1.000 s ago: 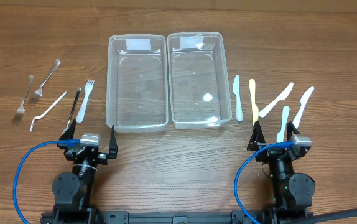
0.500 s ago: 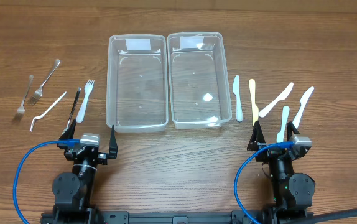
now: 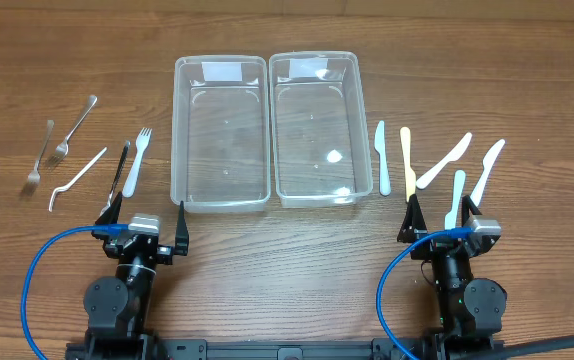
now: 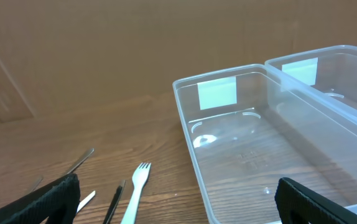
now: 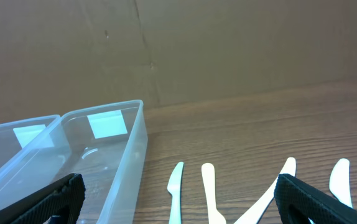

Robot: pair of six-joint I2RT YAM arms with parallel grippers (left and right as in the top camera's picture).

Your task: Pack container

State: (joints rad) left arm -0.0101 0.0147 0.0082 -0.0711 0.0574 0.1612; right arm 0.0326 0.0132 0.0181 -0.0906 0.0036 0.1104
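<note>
Two clear plastic containers stand side by side at the table's middle: the left container and the right container. Both hold nothing. Forks lie at the left: a white plastic fork, a black one and two metal ones. Several plastic knives lie at the right, among them a pale blue knife and a cream knife. My left gripper is open, near the front edge. My right gripper is open too, above the nearest knives.
A white bent utensil lies among the forks. Brown cardboard walls stand behind the table in both wrist views. Blue cables loop beside each arm base at the front.
</note>
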